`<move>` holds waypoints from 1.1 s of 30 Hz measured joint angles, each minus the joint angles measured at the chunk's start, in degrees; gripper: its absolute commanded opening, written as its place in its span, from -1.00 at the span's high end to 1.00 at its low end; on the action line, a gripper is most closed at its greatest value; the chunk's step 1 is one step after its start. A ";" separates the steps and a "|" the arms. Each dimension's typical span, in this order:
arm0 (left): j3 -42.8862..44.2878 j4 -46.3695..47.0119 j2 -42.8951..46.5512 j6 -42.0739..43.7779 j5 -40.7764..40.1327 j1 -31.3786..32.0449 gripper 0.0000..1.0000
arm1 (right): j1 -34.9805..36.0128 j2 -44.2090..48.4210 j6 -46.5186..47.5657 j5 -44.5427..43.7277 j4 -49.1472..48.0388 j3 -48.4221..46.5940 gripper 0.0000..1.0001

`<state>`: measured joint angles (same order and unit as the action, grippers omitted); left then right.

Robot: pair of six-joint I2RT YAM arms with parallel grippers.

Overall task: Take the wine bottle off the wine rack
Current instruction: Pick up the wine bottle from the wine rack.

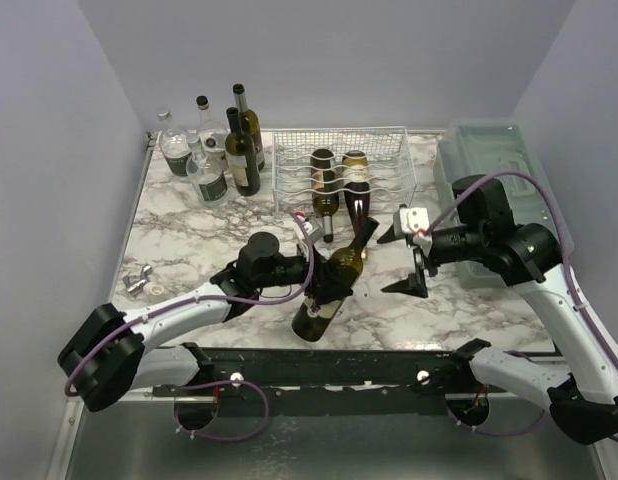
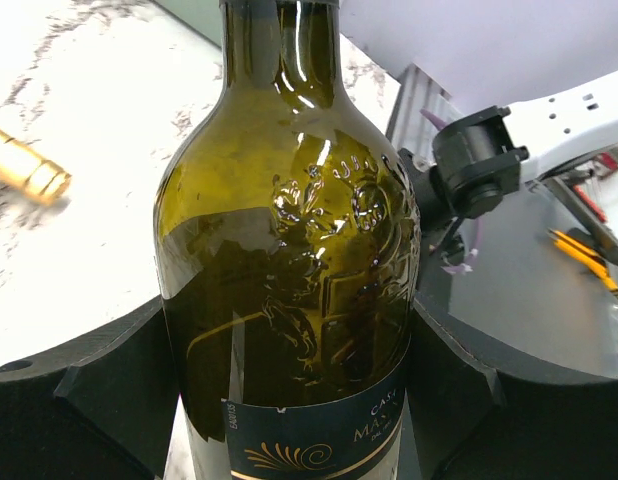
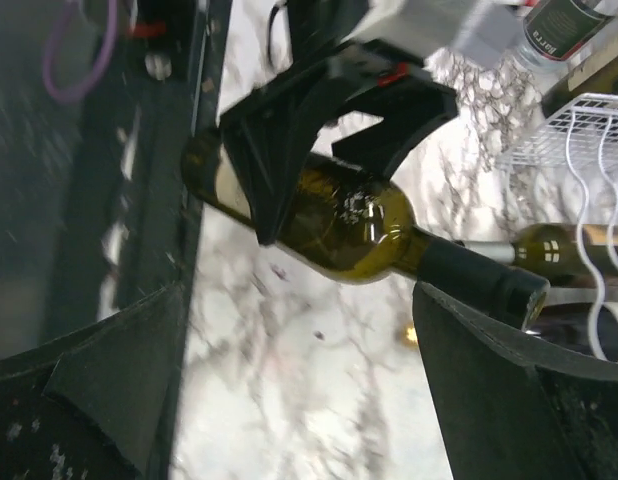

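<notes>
Clearly the left claw (image 2: 284, 400) is clamped round the body of the wine bottle (image 2: 289, 250), dark green glass with an embossed crest and a navy label. The bottle hangs tilted over the table (image 1: 189, 250), just in front of the wine rack (image 1: 389, 150). The right claw (image 3: 299, 370) gapes empty beside its neck, so the lift-off looks done and the right claw's grip on the bottle comes next.

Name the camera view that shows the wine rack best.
Top external: the whole wine rack shows from above, two bottles in it. The right wrist catches only a corner of its wire; the left wrist shows none of it.
</notes>
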<state>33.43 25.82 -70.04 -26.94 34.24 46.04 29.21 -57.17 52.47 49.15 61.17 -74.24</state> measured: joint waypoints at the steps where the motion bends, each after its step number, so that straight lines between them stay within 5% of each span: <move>1: -1.01 0.24 1.11 0.50 -1.29 0.11 1.00 | 0.00 -0.61 -5.55 0.70 -2.14 -0.50 -0.98; 7: -7.30 2.10 8.85 3.41 -9.14 1.79 1.00 | -0.17 -0.57 -35.65 1.22 -18.16 0.07 -0.96; 16: -11.13 5.27 14.43 7.54 -21.00 8.24 1.00 | -1.16 -2.10 -62.93 -7.41 -30.47 3.87 -0.91; 29: -11.54 13.68 11.93 11.13 -36.24 15.23 1.00 | -1.18 -7.43 -75.91 -10.05 -41.03 9.01 -0.85; 33: -11.50 15.54 9.94 11.74 -38.86 16.35 1.00 | -0.79 -7.67 -76.59 -9.90 -44.30 10.27 -0.55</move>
<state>21.93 41.36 -60.10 -15.20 -4.62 62.39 28.42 -64.84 -24.12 39.24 16.86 -63.96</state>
